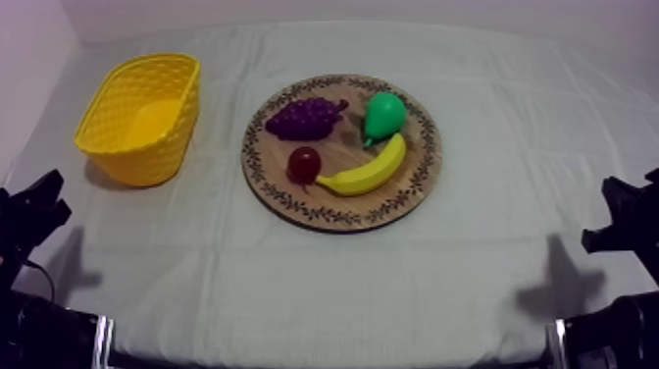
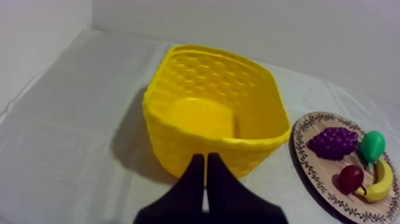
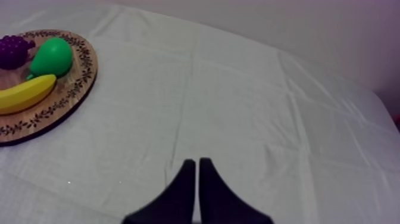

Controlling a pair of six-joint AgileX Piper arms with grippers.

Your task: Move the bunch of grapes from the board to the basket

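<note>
A purple bunch of grapes lies on the far left part of the round wooden board in the middle of the table. The yellow basket stands empty at the far left. My left gripper is raised at the left edge. In the left wrist view its fingers lie together as a narrow wedge just short of the basket, with the grapes well off to the side. My right gripper is raised at the right edge, shut over bare cloth.
On the board with the grapes lie a green pear, a yellow banana and a small red fruit. Bare cloth stretches between basket and board and along the table's front.
</note>
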